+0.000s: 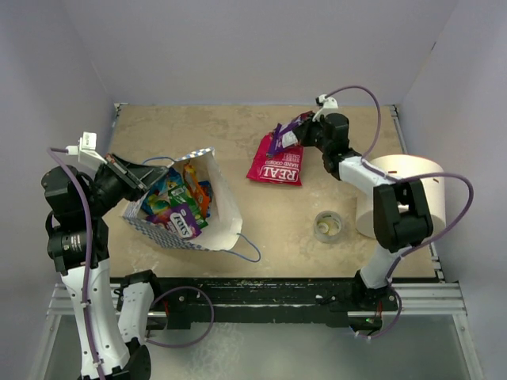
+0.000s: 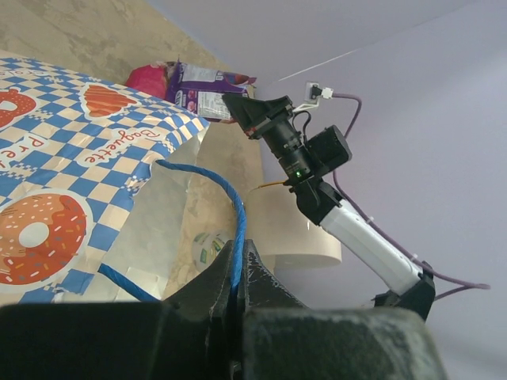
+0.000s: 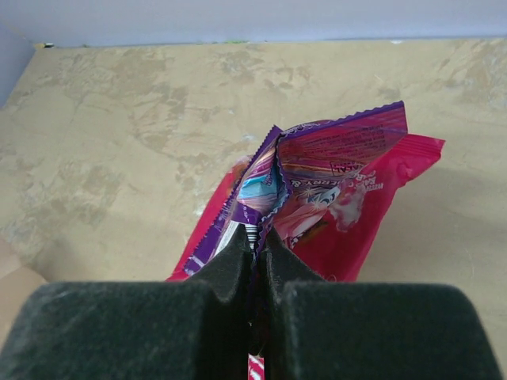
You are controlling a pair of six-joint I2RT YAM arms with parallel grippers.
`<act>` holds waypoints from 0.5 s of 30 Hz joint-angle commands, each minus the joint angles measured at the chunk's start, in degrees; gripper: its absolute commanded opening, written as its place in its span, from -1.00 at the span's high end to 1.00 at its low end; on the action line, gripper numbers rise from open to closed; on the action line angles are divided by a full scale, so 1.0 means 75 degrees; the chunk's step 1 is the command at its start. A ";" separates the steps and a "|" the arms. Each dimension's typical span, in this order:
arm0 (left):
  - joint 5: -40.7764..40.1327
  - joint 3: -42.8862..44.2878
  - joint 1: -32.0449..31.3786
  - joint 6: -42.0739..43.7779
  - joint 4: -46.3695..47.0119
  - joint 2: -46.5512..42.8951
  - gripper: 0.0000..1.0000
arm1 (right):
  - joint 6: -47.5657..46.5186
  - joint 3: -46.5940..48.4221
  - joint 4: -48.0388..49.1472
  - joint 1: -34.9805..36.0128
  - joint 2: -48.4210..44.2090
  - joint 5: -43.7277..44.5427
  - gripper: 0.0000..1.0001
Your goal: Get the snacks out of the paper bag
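Note:
The paper bag (image 1: 223,207) stands upright at the left, mouth open, with purple, green and orange snacks (image 1: 181,207) inside. Its checkered outside fills the left part of the left wrist view (image 2: 71,158). My left gripper (image 1: 139,176) is shut on the bag's blue cord handle (image 2: 236,229) and holds the bag up. The red-pink chip bag (image 1: 277,165) lies flat on the table at mid back. My right gripper (image 1: 303,134) is shut on a purple packet (image 3: 317,166) and holds it just above the chip bag (image 3: 380,229).
A big white cylinder roll (image 1: 396,194) stands at the right beside the right arm. A small clear tape roll (image 1: 328,226) lies to the left of it. The other blue handle (image 1: 247,252) hangs loose near the front edge.

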 commanded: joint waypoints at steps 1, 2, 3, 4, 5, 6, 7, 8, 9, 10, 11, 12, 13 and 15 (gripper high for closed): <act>0.0053 0.0230 0.0020 -0.0022 0.0284 0.0044 1.00 | 0.0630 0.0227 0.2098 -0.0411 0.0459 -0.1212 1.00; 0.0037 0.0265 0.0018 -0.0012 0.0297 0.0058 1.00 | 0.0646 0.0155 0.2261 -0.0502 0.0614 -0.1228 1.00; 0.0014 0.0289 0.0013 0.0008 0.0296 0.0065 1.00 | 0.0648 0.0135 0.2324 -0.0581 0.0793 -0.1246 1.00; -0.0009 0.0306 0.0012 0.0015 0.0283 0.0077 1.00 | 0.0649 0.0128 0.2338 -0.0641 0.0963 -0.1273 1.00; -0.0022 0.0303 0.0015 0.0025 0.0272 0.0090 1.00 | 0.0631 0.0112 0.2346 -0.0675 0.1102 -0.1307 1.00; -0.0042 0.0299 0.0019 0.0013 0.0275 0.0094 1.00 | 0.0616 0.0079 0.2407 -0.0689 0.1223 -0.1372 1.00; -0.0057 0.0291 0.0013 0.0004 0.0273 0.0095 1.00 | 0.0608 0.0013 0.2499 -0.0692 0.1374 -0.1471 1.00; -0.0077 0.0270 0.0012 -0.0003 0.0267 0.0086 1.00 | 0.0604 -0.0060 0.2587 -0.0693 0.1459 -0.1566 1.00; -0.0089 0.0257 0.0012 -0.0014 0.0270 0.0087 1.00 | 0.0629 -0.0137 0.2661 -0.0687 0.1514 -0.1623 1.00; -0.0106 0.0244 0.0012 -0.0036 0.0266 0.0076 1.00 | 0.0648 -0.0242 0.2704 -0.0692 0.1559 -0.1607 0.99; -0.0124 0.0223 0.0012 -0.0062 0.0264 0.0060 1.00 | 0.0709 -0.0346 0.2753 -0.0693 0.1608 -0.1607 0.98; -0.0161 0.0220 0.0012 -0.0070 0.0261 0.0048 1.00 | 0.0747 -0.0414 0.2759 -0.0693 0.1669 -0.1636 0.97; -0.0189 0.0205 0.0012 -0.0084 0.0257 0.0024 1.00 | 0.0784 -0.0486 0.2745 -0.0693 0.1722 -0.1675 0.95; -0.0234 0.0161 0.0016 -0.0139 0.0252 -0.0042 1.00 | 0.0912 -0.0689 0.2801 -0.0693 0.1790 -0.1682 0.91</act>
